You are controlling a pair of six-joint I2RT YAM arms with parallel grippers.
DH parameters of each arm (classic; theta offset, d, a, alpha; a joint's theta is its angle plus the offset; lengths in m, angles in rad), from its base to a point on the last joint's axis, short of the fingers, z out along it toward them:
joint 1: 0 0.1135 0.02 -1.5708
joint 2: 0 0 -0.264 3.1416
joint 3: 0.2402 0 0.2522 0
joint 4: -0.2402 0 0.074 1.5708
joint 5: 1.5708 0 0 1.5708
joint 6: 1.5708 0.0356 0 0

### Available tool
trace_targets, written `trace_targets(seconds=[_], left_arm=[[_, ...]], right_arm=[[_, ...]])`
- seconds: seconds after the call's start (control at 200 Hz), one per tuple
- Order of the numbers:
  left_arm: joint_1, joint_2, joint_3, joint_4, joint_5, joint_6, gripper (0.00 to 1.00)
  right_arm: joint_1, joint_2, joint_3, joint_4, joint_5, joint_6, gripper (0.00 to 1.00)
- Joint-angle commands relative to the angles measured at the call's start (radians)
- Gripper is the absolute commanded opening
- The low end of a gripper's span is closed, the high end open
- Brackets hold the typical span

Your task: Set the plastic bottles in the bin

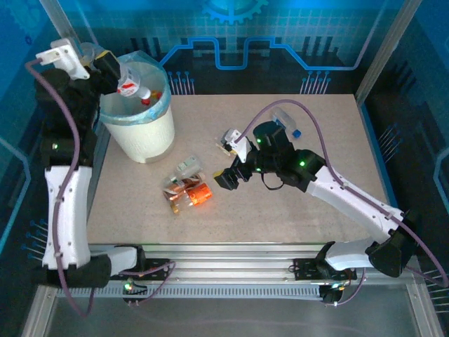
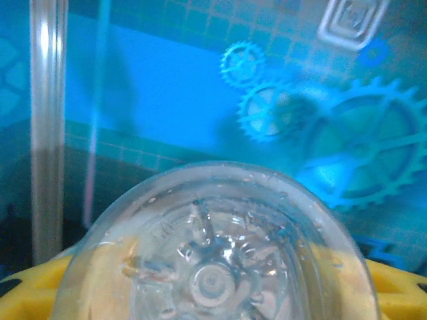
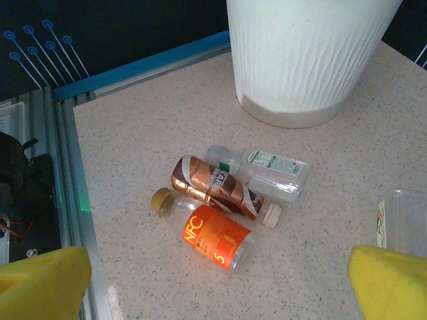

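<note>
Left pincer (image 1: 116,74) clamps a red-label bottle (image 1: 132,84), neck pointing sideways over the bin (image 1: 144,137) mouth. Right pincer (image 3: 219,280) is wide open and empty. The three bottles (image 3: 227,200) on the bench (image 1: 280,217) lie just ahead of it, long axes diagonal to its jaw line. It's the nearer one.

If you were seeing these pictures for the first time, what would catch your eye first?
The left gripper holds a clear bottle over the white bin at the table's far-left corner. Mid-table, three bottles lie clustered, one bright orange, just ahead of the open right gripper.
</note>
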Motion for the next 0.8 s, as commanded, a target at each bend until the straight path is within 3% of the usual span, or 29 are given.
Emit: trace_targets(seconds=[0.0, 0.26, 0.48, 0.795], left_arm=[[0.028, 0.085, 0.028, 0.058, -0.033, 0.147, 0.61], [0.119, 0.246, 0.041, 0.169, 0.007, 0.195, 0.61], [0.132, 0.347, 0.013, 0.255, 0.031, 0.256, 0.63], [0.131, 0.415, -0.077, 0.287, 0.096, 0.305, 0.78]], right_arm=[[0.015, 0.005, 0.035, -0.022, 0.004, -0.002, 1.00], [0.014, -0.009, 0.028, -0.044, 0.001, -0.004, 1.00], [0.017, -0.015, 0.018, -0.041, 0.003, 0.008, 1.00], [0.032, -0.019, 0.025, -0.062, 0.028, 0.011, 1.00]])
